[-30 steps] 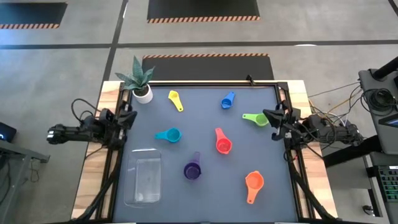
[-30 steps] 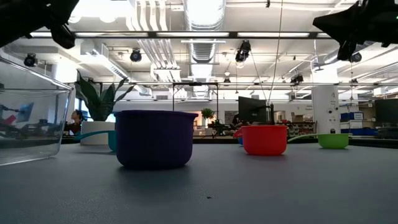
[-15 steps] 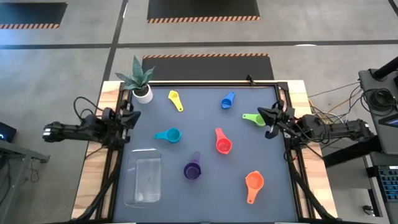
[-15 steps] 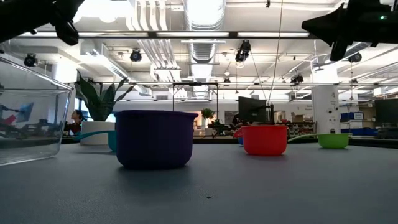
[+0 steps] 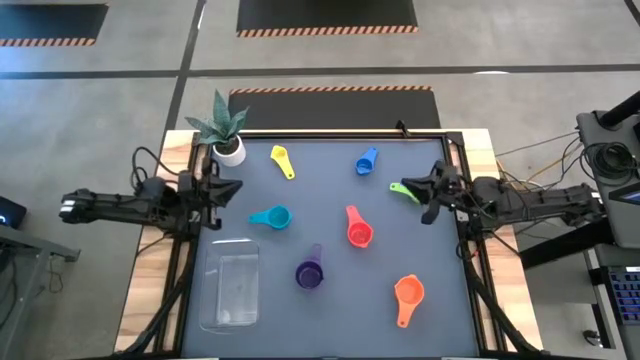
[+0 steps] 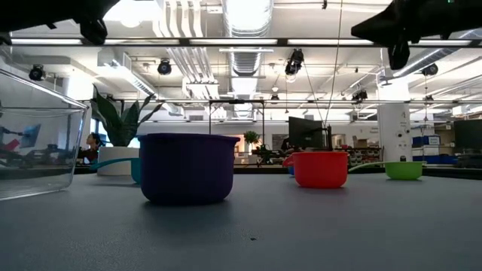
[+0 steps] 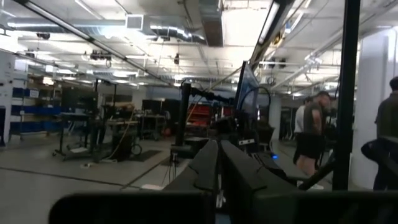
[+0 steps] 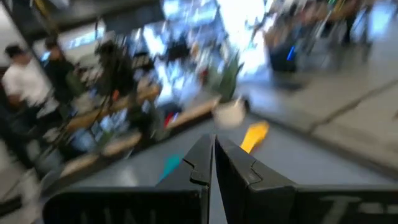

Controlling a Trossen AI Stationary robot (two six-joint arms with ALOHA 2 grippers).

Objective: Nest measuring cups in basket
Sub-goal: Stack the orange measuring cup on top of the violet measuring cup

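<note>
Several measuring cups lie apart on the dark mat, each resting on its base: yellow [image 5: 282, 160], blue [image 5: 366, 161], green [image 5: 403, 188], teal [image 5: 271, 217], red [image 5: 357, 228], purple [image 5: 309, 270] and orange [image 5: 407, 297]. The clear basket [image 5: 230, 285] stands near the front left with nothing in it. My left gripper [image 5: 236, 186] is shut and hovers high at the mat's left edge, beside the plant. My right gripper [image 5: 412, 185] is shut too and hovers high above the green cup at the right edge. Both wrist views show the shut fingers [image 7: 217, 155] [image 8: 213, 149] with nothing between them.
A small white pot with a spiky plant [image 5: 225, 128] stands at the far left corner. A black frame [image 5: 330, 134] rims the mat. In the low view the purple cup [image 6: 187, 167] is nearest, with the red cup [image 6: 320, 168] and the basket wall [image 6: 38, 143] to its sides.
Both arms have reached inward over the mat. My left gripper has gone toward the table's right edge and tipped upward. My right gripper has gone toward the left edge, over the green cup, rolling as it went. Both stay shut. No cup has moved.
</note>
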